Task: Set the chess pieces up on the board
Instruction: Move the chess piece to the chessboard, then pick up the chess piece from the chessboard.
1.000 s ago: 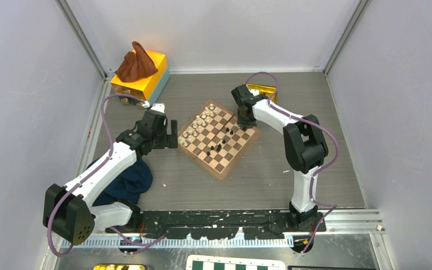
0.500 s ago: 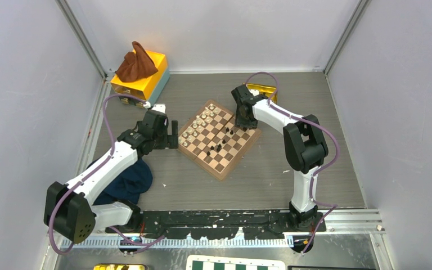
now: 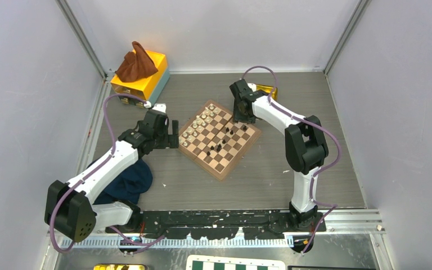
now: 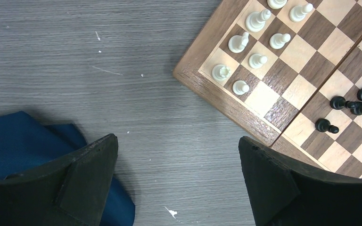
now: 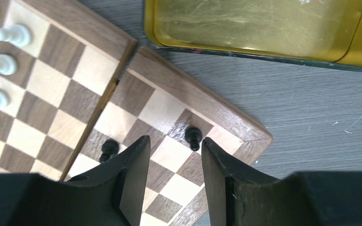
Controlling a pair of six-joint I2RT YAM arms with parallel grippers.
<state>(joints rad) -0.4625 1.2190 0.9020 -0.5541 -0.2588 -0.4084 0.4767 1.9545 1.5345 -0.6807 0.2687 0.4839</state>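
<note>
Wooden board (image 3: 214, 161) of dark and tan squares lay turned diamond-wise at the centre of the top view, on the grey table (image 3: 247, 191). Black chess pieces (image 3: 230, 131) stood scattered over its middle and right half. Cream pieces (image 3: 198, 125) were ranked along its upper-left edge.

Right gripper (image 5: 173, 146) hung over the board's upper-right edge, fingers spread and holding nothing. One black pawn (image 5: 193, 137) stood upright on a dark square near the board's corner, just beyond the gap between the fingertips and touching neither. A second black piece (image 5: 109, 148) stood just beside the finger on the left of that view. Gold tin (image 5: 264, 28) lay near that corner, across the top of the right wrist view.

Left gripper (image 4: 176, 146) hovered over bare table beside the board's left corner, fingers spread wide and empty. Blue cloth (image 4: 23, 141) lay at the lower left of that view, partly hidden by a finger.
</note>
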